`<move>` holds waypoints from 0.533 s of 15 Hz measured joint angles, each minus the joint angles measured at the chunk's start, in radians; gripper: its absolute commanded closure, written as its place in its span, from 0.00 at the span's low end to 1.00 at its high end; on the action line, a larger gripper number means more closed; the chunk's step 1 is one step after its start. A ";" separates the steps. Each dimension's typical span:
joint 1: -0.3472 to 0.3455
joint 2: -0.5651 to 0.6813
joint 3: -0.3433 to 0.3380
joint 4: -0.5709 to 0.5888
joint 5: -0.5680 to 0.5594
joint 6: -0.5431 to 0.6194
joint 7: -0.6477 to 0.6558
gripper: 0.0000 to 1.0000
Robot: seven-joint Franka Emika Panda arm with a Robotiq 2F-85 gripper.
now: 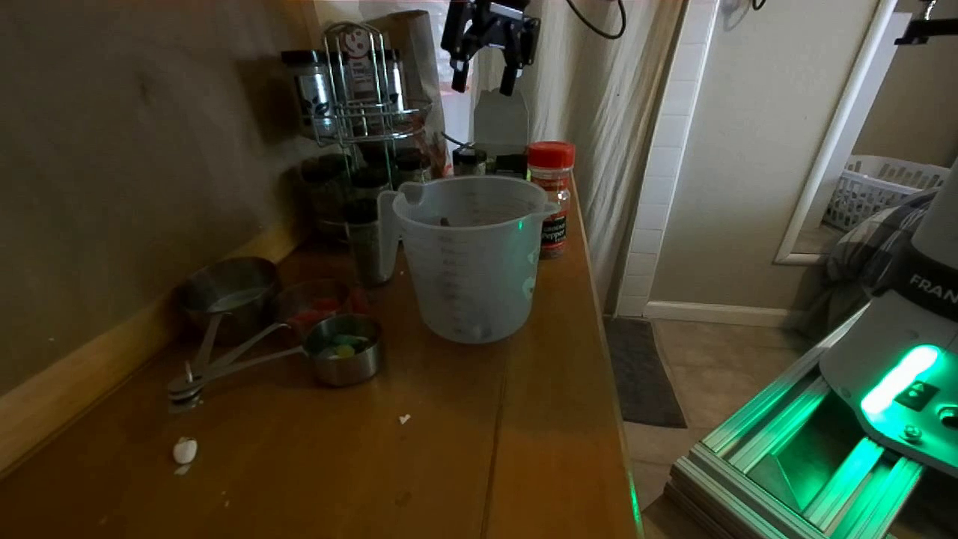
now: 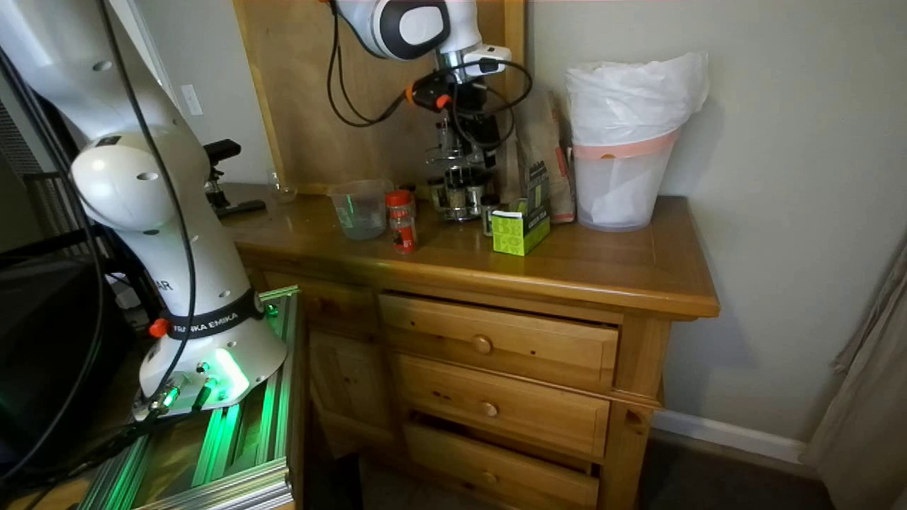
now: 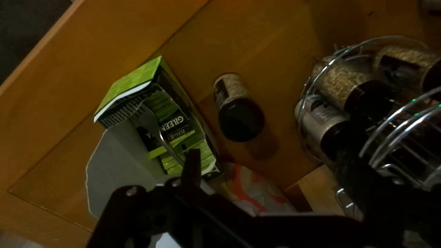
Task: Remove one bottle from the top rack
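The wire spice rack stands on the wooden counter by the wall. Its top rack (image 1: 363, 138) carries dark-lidded glass jars: a jar (image 1: 310, 93) on its left and another jar (image 1: 394, 82) on its right. The top rack (image 2: 453, 157) is partly hidden behind my arm in an exterior view. My gripper (image 1: 483, 84) is open and empty, with its fingers apart, beside the rack at about the top rack's height. In the wrist view the open gripper (image 3: 272, 163) has its right finger over the rack's edge, near a grey-labelled jar (image 3: 318, 115); that jar's tier is unclear.
A loose dark-lidded jar (image 3: 234, 89) and a green tea box (image 3: 127, 82) with a fork stand beside the rack. A measuring jug (image 1: 471, 262), a red-lidded pepper jar (image 1: 552, 195) and metal measuring cups (image 1: 348, 367) are on the counter. A lined white bin (image 2: 616, 184) stands nearby.
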 measured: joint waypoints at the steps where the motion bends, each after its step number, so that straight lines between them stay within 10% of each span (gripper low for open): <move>1: 0.009 -0.026 -0.014 -0.003 0.031 -0.020 -0.074 0.00; 8: 0.133 -0.188 -0.110 -0.011 0.184 -0.193 -0.481 0.00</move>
